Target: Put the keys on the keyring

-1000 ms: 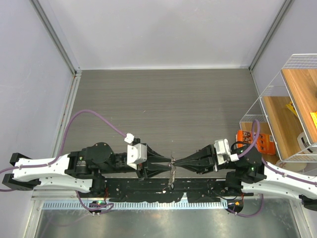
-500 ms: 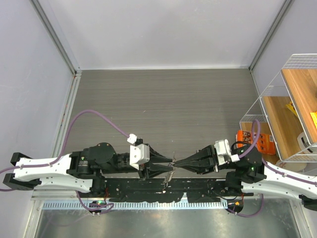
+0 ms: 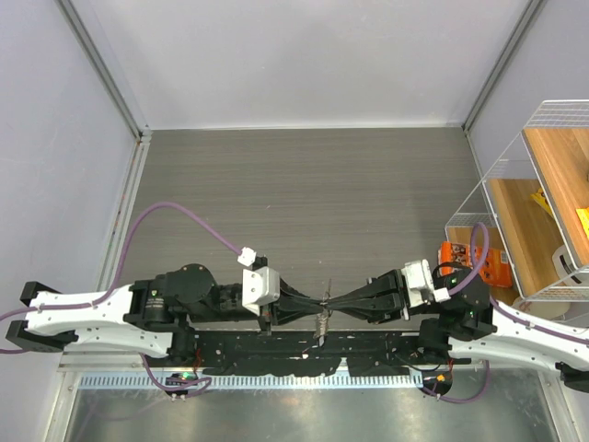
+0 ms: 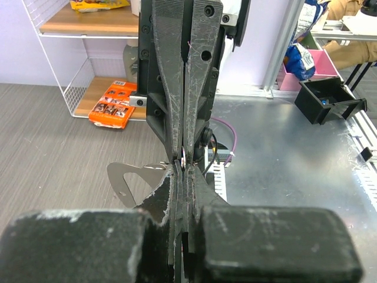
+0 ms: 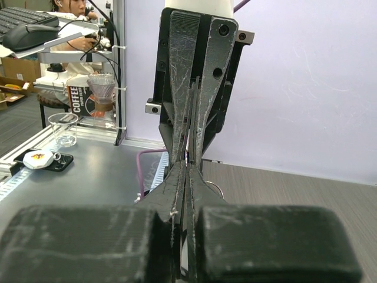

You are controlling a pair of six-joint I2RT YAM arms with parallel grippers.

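My left gripper [image 3: 323, 301] and right gripper [image 3: 334, 301] meet tip to tip above the near edge of the table. Both are shut. The keyring [image 4: 125, 177] is a thin silvery loop sticking out sideways from where the tips meet, and a short arc of it [image 5: 216, 187] shows beside my right fingertips [image 5: 194, 171]. Both grippers pinch it at that spot. A small cluster of keys [image 3: 322, 324] dangles below the junction; their colours are too small to tell. In the left wrist view my left gripper [image 4: 182, 168] faces the right gripper [image 4: 184, 152] head-on.
An orange packet [image 3: 474, 262] lies at the right, beside a white wire shelf [image 3: 543, 193] with wooden boards. A black mounting rail [image 3: 304, 354] runs under the grippers. A metal bench with a clear cup [image 5: 63, 128] lies beyond the table edge.
My left gripper has closed from partly open to shut at the junction. Both grippers have levelled out and the meeting point has drifted slightly right. The keys hang straight below again.
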